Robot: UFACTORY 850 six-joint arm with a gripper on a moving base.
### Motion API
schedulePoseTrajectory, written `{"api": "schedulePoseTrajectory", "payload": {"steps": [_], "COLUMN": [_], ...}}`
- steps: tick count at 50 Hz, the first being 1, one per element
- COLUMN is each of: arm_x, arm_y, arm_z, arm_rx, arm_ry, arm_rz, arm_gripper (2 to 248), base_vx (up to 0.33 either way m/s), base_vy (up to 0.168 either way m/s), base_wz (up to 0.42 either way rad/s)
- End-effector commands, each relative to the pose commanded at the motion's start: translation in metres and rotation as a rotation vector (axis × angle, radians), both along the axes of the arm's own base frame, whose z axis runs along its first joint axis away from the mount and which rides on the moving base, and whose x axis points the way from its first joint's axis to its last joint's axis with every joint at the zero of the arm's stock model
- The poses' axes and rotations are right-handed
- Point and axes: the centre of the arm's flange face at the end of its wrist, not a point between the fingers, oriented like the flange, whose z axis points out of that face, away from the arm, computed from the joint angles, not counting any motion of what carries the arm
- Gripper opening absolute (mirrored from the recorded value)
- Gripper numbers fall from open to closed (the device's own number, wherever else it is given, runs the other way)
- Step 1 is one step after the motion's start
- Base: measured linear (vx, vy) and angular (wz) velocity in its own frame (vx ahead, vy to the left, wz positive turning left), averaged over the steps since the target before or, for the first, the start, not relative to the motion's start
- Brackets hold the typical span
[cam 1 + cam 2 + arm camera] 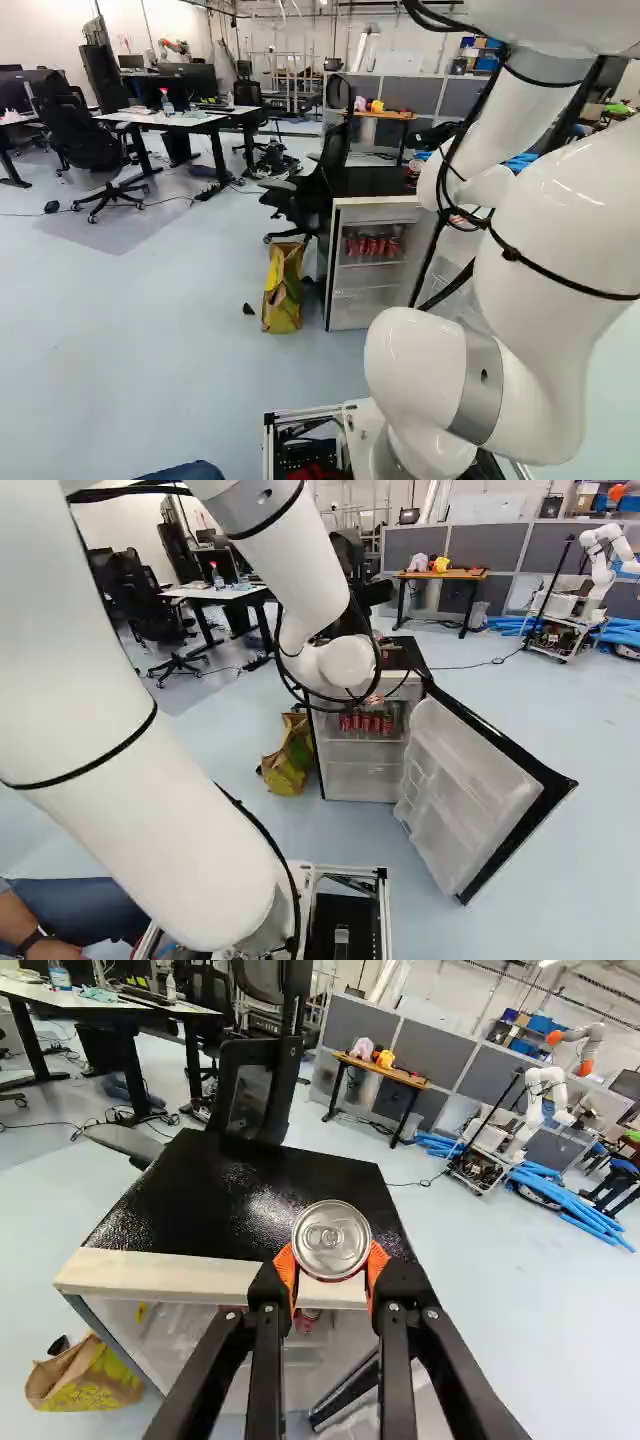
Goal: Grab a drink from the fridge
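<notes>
Above the front edge of the fridge's black top, in the wrist view, my gripper (332,1263) is shut on a drink can (331,1241), one orange pad on each side. The can's silver lid faces the camera. In both base views my arm hides most of the gripper. The small white fridge (336,262) has its door (468,798) swung wide to the right in the right base view. Several red cans (372,246) stand on its upper shelf, partly visible under the top's edge in the wrist view.
A yellow and brown paper bag (283,287) stands on the floor beside the fridge. A black office chair (318,190) is close behind it. Farther back are desks (180,118), a wooden table (440,577) and another robot (598,570).
</notes>
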Motion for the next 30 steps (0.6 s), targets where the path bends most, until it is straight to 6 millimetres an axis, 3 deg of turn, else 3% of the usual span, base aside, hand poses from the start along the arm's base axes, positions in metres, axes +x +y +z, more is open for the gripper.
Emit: {"api": "schedulePoseTrajectory", "payload": {"steps": [30], "arm_x": [0.039], "arm_y": [0.002], "arm_z": [-0.003], "arm_rx": [0.035], "arm_ry": [0.024], "arm_rz": [-0.01], "arm_gripper": [91], "base_vx": [0.0], "base_vy": [0.0], "base_wz": [0.0]}}
